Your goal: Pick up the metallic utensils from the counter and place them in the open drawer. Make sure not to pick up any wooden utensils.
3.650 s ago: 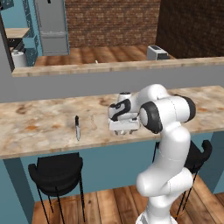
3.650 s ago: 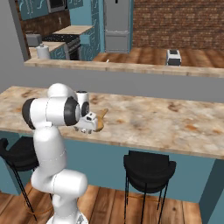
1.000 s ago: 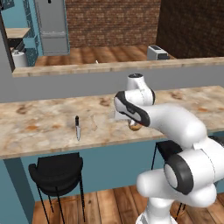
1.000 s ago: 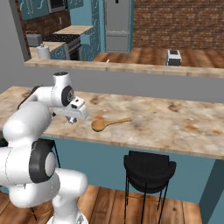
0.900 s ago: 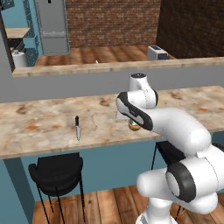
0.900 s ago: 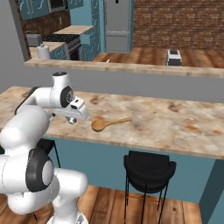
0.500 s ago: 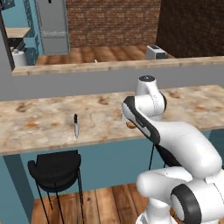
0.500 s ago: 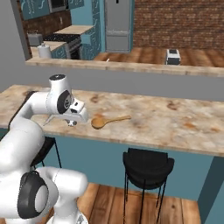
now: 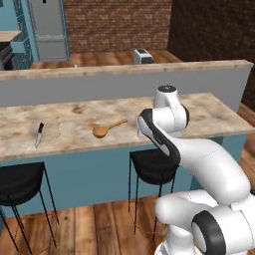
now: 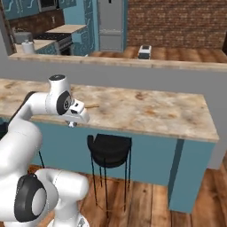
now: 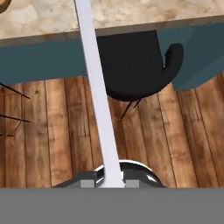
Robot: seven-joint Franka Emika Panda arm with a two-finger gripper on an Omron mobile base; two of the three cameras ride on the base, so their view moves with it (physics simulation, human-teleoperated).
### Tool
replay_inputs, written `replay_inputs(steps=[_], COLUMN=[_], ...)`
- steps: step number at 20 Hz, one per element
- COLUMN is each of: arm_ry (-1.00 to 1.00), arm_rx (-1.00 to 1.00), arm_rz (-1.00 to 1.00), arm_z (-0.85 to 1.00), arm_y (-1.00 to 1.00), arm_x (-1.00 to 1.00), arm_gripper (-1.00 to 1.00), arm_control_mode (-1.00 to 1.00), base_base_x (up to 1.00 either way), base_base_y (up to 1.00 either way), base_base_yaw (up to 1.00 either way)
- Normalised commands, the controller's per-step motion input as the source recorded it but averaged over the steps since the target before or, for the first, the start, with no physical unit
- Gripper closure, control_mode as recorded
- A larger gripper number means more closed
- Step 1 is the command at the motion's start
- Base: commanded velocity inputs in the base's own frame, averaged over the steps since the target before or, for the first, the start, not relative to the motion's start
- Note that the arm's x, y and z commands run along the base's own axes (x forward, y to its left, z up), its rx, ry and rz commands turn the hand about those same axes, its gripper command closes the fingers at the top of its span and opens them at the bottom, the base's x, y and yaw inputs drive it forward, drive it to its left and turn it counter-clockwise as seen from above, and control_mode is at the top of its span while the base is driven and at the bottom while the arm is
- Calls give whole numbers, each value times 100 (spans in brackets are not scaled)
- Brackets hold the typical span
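End effector (image 10: 72, 124) | clamps silver utensil (image 11: 97, 94) | tip cut off

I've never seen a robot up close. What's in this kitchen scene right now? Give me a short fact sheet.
Robot's hand: closed on a long flat silver metal utensil
Hand position: past the front edge of the beige marble-patterned counter, facing down at a black stool and the wooden floor
On counter: black-handled knife with silver blade; golden-brown wooden spoon
Wooden spoon: not being held
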Motion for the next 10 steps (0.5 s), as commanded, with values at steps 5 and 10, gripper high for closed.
replay_inputs(steps=[5, 10], arm_ry=[0, 0], arm_rx=[0, 0], arm_rz=[0, 0], arm_z=[0, 0], arm_y=[0, 0], arm_x=[0, 0], arm_gripper=[100, 100], arm_control_mode=[100, 100], base_base_x=[-15, 0], base_base_y=[-100, -100], base_base_yaw=[-4, -8])
